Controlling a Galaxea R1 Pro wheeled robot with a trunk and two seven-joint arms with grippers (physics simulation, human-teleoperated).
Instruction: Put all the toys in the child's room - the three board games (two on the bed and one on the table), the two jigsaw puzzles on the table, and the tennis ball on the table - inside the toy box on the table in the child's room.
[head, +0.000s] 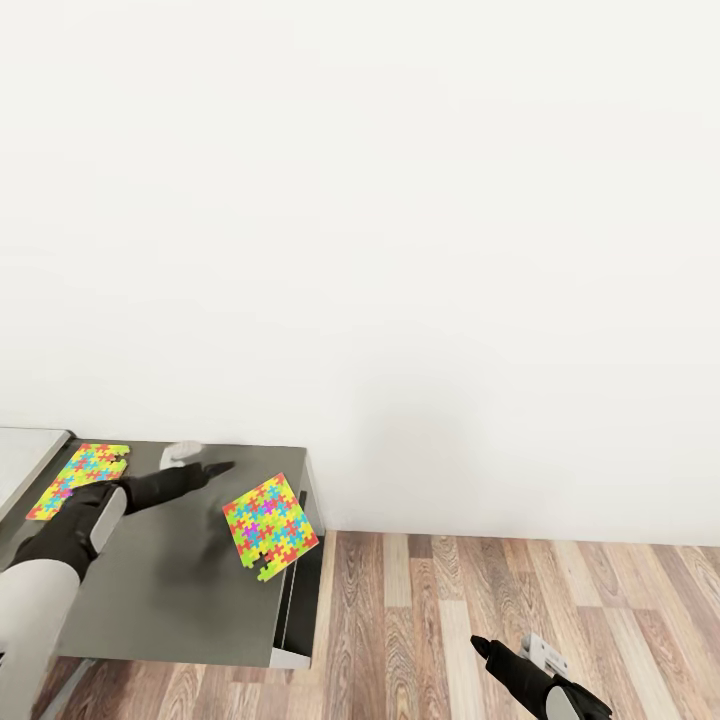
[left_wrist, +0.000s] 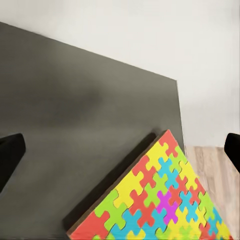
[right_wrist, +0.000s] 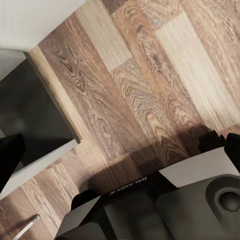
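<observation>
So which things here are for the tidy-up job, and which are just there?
For the job:
- jigsaw puzzle near the dark-grey table wing's far corner
- second jigsaw puzzle at its other end
- left gripper, open, between them
- right gripper, over the floor

Just there:
- wood-plank floor
- white wall

table: dark-grey top against the white wall, with a lighter grey section adjoining at its far left
near puzzle: lies flat on the dark top at its right edge, one corner jutting over the edge
far puzzle: flat on the dark top, beside the light section
floor: wood planks, right of the table
</observation>
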